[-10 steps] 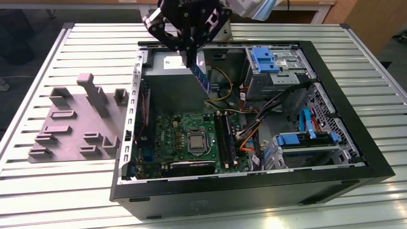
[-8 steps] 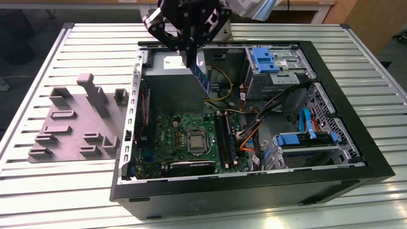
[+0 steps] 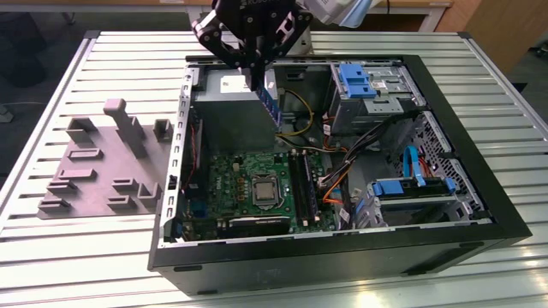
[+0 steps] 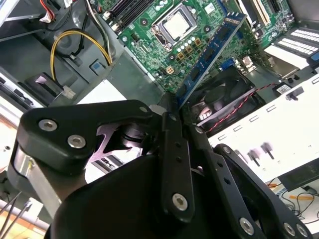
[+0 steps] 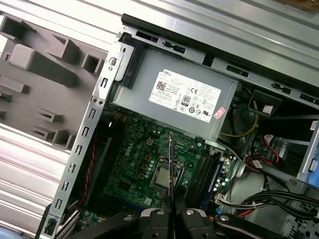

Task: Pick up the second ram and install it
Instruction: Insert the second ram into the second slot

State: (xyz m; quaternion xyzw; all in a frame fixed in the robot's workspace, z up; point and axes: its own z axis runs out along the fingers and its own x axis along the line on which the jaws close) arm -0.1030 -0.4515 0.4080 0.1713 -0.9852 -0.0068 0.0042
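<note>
My gripper (image 3: 255,67) is clamped on the second ram (image 3: 271,106), held edge-down above the motherboard (image 3: 235,176) inside the open computer case (image 3: 479,186).

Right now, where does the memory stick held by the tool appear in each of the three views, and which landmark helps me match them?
Exterior view: the memory stick hangs from the tool, above the open computer case.
Second wrist view: the stick runs slanted away from the tool, over the green board.
First wrist view: the stick is seen edge-on, a thin line rising from the tool.
Shared landmark: the silver processor socket.
</note>
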